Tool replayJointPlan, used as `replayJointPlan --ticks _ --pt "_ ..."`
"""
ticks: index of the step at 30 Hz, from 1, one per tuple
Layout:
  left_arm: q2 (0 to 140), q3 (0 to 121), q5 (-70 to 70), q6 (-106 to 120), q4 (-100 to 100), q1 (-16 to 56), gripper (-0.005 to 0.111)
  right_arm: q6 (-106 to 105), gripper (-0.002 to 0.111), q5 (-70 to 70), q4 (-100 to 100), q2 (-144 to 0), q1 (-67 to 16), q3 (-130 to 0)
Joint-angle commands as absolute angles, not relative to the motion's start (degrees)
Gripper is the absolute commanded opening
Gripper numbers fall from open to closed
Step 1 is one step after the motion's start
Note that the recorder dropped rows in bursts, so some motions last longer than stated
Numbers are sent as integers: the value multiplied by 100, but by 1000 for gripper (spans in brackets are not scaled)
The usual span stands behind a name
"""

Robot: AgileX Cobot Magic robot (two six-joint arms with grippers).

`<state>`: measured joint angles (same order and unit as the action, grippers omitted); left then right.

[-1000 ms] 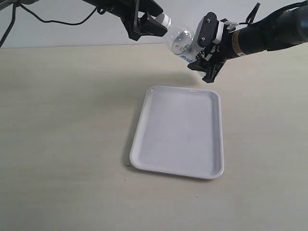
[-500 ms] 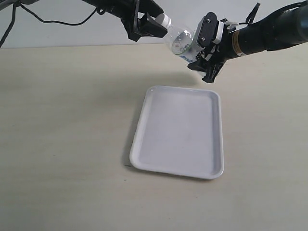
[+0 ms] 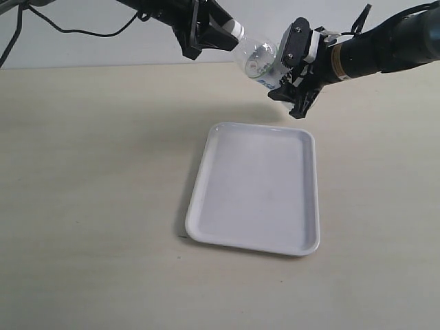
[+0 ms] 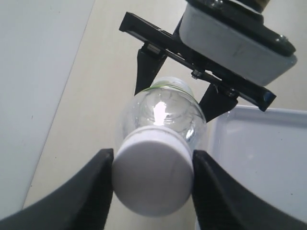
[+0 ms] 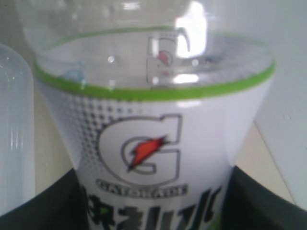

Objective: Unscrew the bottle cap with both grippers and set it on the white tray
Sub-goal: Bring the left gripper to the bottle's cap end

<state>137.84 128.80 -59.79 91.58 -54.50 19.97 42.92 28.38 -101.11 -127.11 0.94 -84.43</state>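
Upper centre of the exterior view: the bottle (image 3: 256, 60) hangs in the air, tilted, with its neck pointing to the upper left. In the picture it sits above the upper edge of the white tray (image 3: 254, 199), apart from it. The tray lies flat on the table (image 3: 89, 206), centre-right.

Right gripper (image 3: 287, 72): clamped across the labelled body. Its wrist view shows dark fingers (image 5: 43, 206) at both sides of the label.

Left gripper (image 3: 223, 34): at the neck. Its wrist view shows 2 fingers (image 4: 91, 191) pressed against opposite sides of the bottle cap (image 4: 152, 179), no gap visible. It is grasping the cap, which is seated on the neck.

Judgement: the step in hand is the twist.
- Line the left wrist's turning axis up with the neck, or the cap will bind.
- The right arm's hold must be firm enough that the bottle does not spin, though thin clear plastic may buckle.
- The cap is small and smooth. Pinch it squarely, then draw it straight off once the threads let go.
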Motion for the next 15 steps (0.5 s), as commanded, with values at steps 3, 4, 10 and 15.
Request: replayJointPlan --ticks 3,4,10,15 --pt "13737 12850 -6125 9012 -5585 2002 38 4265 0 2856 -9995 -12686 105 -8507" --pt "13737 12850 -6125 8828 -5585 2002 33 4265 0 2856 -9995 -12686 105 -8507" --pt "13737 12850 -6125 8573 -5596 2002 0 4243 0 2856 -9995 -12686 105 -8507" --pt "13737 12850 -6075 7849 -5632 2002 0 4201 0 2788 -9995 -12686 105 -8507"
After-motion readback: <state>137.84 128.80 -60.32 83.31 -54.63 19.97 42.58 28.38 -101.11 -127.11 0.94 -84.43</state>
